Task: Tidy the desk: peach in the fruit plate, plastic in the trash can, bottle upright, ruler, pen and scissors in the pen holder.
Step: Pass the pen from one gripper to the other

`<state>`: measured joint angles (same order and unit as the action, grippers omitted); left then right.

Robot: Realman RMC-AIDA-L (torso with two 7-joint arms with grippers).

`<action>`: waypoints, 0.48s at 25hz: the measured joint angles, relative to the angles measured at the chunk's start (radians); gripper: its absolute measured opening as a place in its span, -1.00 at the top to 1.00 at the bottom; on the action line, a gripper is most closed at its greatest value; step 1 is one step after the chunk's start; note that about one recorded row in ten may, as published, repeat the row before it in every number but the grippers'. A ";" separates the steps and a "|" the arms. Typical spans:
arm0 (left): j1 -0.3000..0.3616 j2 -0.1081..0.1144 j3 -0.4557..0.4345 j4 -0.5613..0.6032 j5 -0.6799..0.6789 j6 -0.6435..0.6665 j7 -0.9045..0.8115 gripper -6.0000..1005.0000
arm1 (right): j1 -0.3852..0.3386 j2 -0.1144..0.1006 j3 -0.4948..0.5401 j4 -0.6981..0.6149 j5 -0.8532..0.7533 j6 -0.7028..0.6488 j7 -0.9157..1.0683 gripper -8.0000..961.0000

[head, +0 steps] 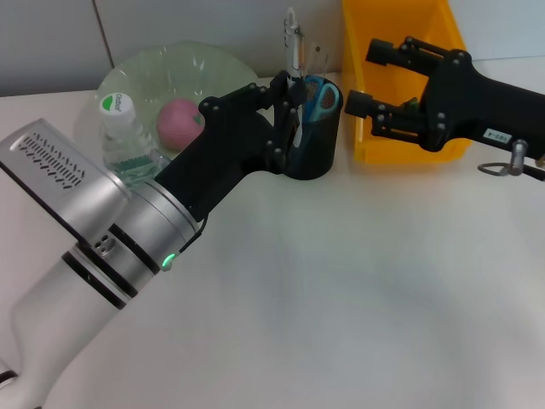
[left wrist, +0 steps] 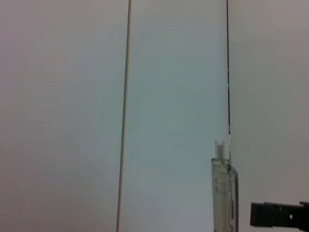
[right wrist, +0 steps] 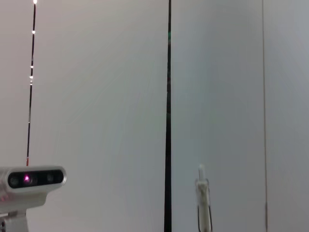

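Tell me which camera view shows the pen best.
The head view: it shows the pen held upright above the black mesh pen holder, in the left gripper. The left wrist view shows only its clear top end against the wall; the right wrist view only a small, distant top.

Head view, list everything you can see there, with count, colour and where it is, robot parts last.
desk: one, white, across the foreground.
fruit plate: one, pale green, far left.
peach: one, pink, in the fruit plate.
bottle: one, clear with green label, upright before the plate.
pen holder: one, black, centre back.
scissors: one, light blue, in the pen holder.
pen: one, clear, upright in the left gripper.
ruler: one, clear, in the holder.
trash can: one, orange-yellow, just right of the holder.
left gripper: one, black, at the pen.
right gripper: one, black, open before the trash can.
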<state>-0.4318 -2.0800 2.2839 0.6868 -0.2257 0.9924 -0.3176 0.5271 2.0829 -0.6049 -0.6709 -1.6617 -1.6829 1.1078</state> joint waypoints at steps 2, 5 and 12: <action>0.003 0.000 0.001 0.011 -0.002 -0.017 0.000 0.64 | 0.007 0.001 -0.004 0.022 0.023 0.005 -0.021 -0.56; 0.006 0.000 0.006 0.020 -0.016 -0.030 0.007 0.63 | 0.017 0.002 -0.009 0.056 0.055 0.007 -0.055 -0.56; 0.003 0.000 0.113 0.045 -0.215 -0.039 0.160 0.62 | 0.058 0.004 -0.029 0.135 0.079 0.048 -0.102 -0.55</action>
<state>-0.4286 -2.0802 2.3966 0.7322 -0.4406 0.9532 -0.1577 0.5854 2.0871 -0.6339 -0.5360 -1.5829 -1.6345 1.0053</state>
